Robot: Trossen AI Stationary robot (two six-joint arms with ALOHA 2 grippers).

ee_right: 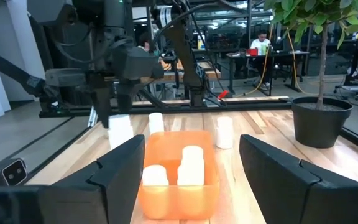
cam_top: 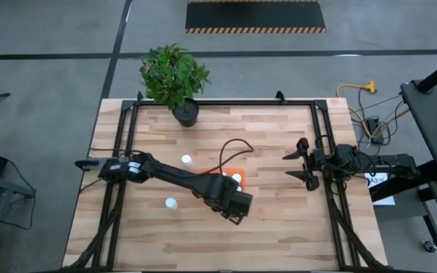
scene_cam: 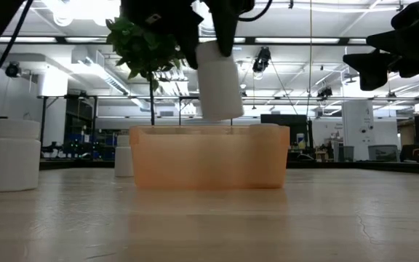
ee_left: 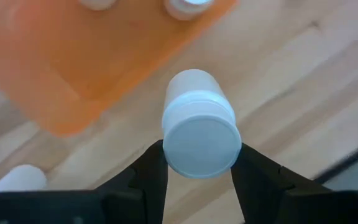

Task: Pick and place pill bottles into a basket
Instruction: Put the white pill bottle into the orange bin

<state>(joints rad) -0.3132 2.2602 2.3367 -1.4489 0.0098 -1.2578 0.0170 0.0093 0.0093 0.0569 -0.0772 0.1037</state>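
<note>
My left gripper (cam_top: 237, 212) is shut on a white pill bottle (scene_cam: 219, 80), just to the near side of the orange basket (scene_cam: 209, 156) and higher than its rim. The arm hides the bottle in the high view. The basket (ee_right: 179, 180) holds three bottles (ee_right: 155, 175) (ee_right: 192, 163) standing upright. Two more bottles stand on the table, one (cam_top: 186, 160) left of the basket and one (cam_top: 171, 203) nearer the front. My right gripper (cam_top: 300, 168) is open and empty at the table's right side. My left gripper pinches the bottle's round white cap (ee_left: 201, 140) between its two fingers (ee_left: 151, 171), on opposite sides. The fingers come from above, pointing down. The bottle hangs roughly upright below them (scene_cam: 220, 94), lifted clear of the table.
A black pot with a green plant (cam_top: 185, 114) stands at the far edge, behind the basket. The dark frame rails (cam_top: 321, 152) run along the table's left and right sides. Bare wood (cam_top: 279, 227) lies in front of the basket.
</note>
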